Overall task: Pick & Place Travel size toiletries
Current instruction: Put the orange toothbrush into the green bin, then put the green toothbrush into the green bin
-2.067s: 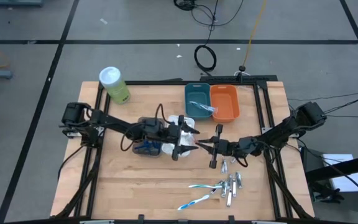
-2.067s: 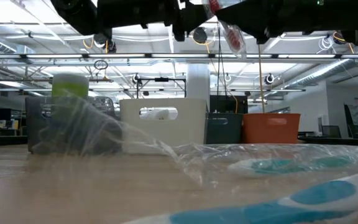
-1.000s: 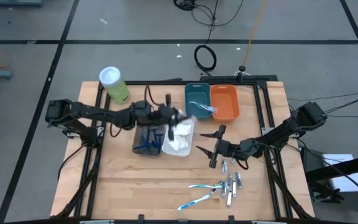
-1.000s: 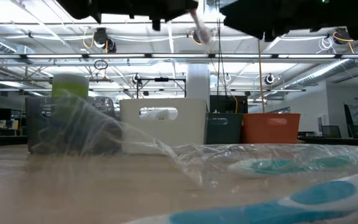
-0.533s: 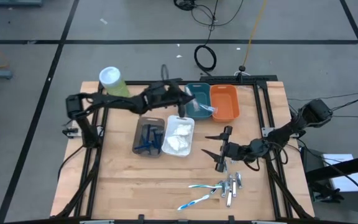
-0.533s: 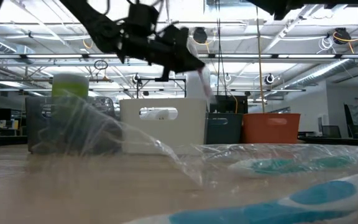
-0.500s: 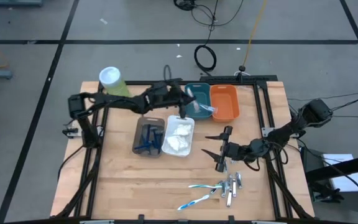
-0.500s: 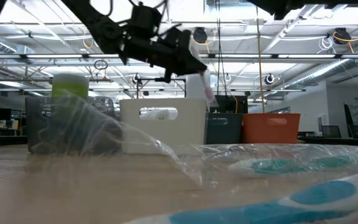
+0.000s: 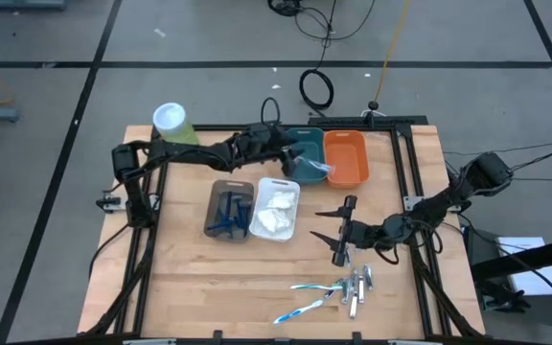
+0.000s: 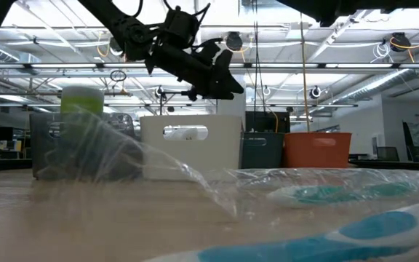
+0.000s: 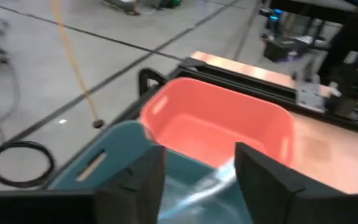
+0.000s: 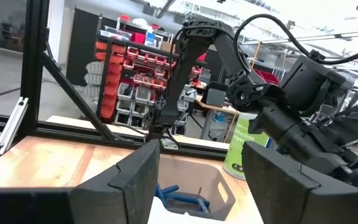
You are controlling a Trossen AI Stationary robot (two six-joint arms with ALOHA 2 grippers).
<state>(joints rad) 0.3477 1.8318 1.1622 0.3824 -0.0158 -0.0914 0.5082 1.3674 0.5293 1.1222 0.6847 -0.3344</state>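
Note:
My left gripper (image 9: 293, 155) (image 10: 228, 84) hangs open over the teal bin (image 9: 304, 144) (image 11: 114, 163) with nothing between its fingers. A clear-wrapped toothbrush (image 9: 316, 169) (image 11: 211, 185) lies inside that bin. My right gripper (image 9: 320, 225) stands open above bare table, right of the white bin (image 9: 275, 208) of pads. Two blue-and-white toothbrushes (image 9: 307, 297) and several silvery tubes (image 9: 357, 285) lie on the table near its front edge. Dark blue razors (image 9: 228, 217) (image 12: 180, 194) lie in the dark bin.
An orange bin (image 9: 346, 158) (image 11: 219, 127) stands right of the teal one. A green canister with a white lid (image 9: 174, 129) stands at the back left. A black frame (image 9: 405, 163) runs around the table's edges. Bare wood lies at the front left.
My left gripper has carried a wrapped toothbrush from over the white bin toward the far edge, dipped down over the teal bin and opened. The toothbrush no longer hangs from it. My right gripper has kept nearly still.

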